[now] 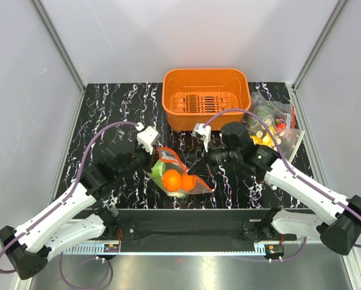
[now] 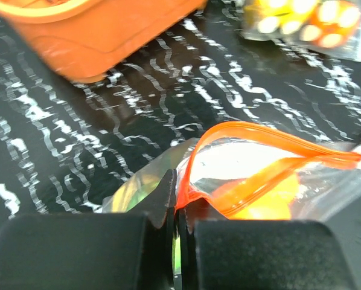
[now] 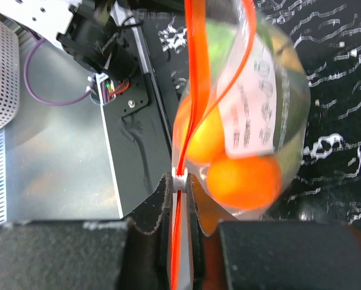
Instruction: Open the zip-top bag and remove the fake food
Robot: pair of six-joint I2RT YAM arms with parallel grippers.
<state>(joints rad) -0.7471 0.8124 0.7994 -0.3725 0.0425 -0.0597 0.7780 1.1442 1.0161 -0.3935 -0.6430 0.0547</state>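
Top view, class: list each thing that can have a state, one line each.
zip-top bag: mouth partly parted, held at one end and partway along the strip
fake food: inside the bag
left gripper: jaws shut on the bag
right gripper: jaws shut on the bag
orange basket: upright

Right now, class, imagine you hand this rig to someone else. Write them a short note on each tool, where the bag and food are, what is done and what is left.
Left tool: shut on one end of the zip strip of the zip-top bag.
Right tool: shut on the strip near its middle.
The bag sits between the two tools, in front of the orange basket, with the fake food inside it.
Done: one end and the middle gripped, strip lips partly parted.
Left: widen the mouth and take the food out.
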